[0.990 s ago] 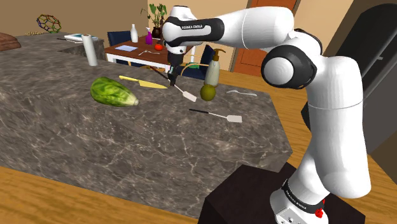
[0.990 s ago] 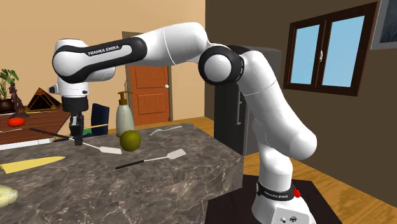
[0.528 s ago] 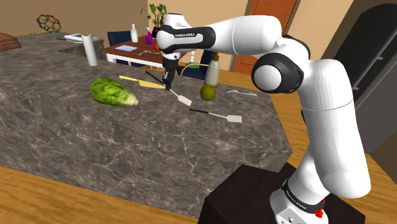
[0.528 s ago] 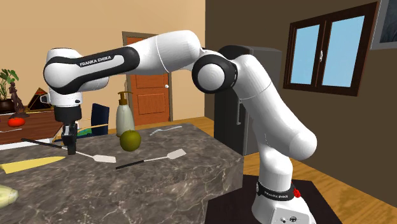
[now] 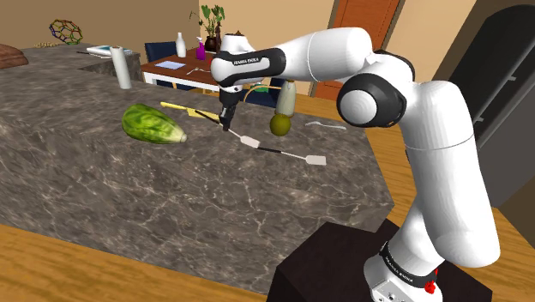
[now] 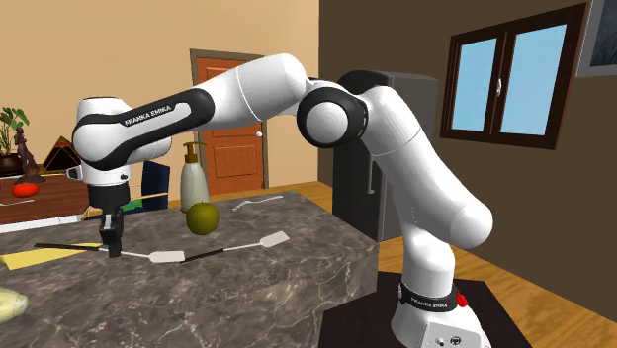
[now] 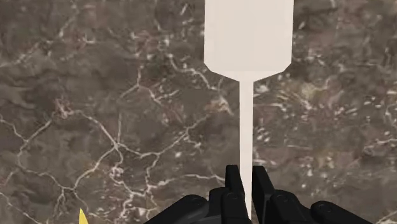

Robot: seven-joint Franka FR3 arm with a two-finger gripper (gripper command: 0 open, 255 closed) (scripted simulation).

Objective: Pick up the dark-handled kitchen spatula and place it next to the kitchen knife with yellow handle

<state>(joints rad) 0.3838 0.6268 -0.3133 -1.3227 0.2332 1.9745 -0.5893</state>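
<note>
marble counter (image 5: 129, 189) dark, white-veined | green lettuce head (image 5: 153, 124) lying on counter | pump bottle (image 5: 285, 97) upright near far edge | round green fruit (image 5: 279, 125) just in front of bottle | spare spatula (image 5: 316, 160) flat, white head | white utensil (image 5: 327, 125) near fruit | paper roll (image 5: 123, 68) upright, well apart | orange door (image 6: 229, 138) | window (image 6: 509, 74)

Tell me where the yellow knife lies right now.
In the shoulder view the yellow knife lies on the counter, just beyond the lettuce and left of the gripper, which holds the spatula.
</note>
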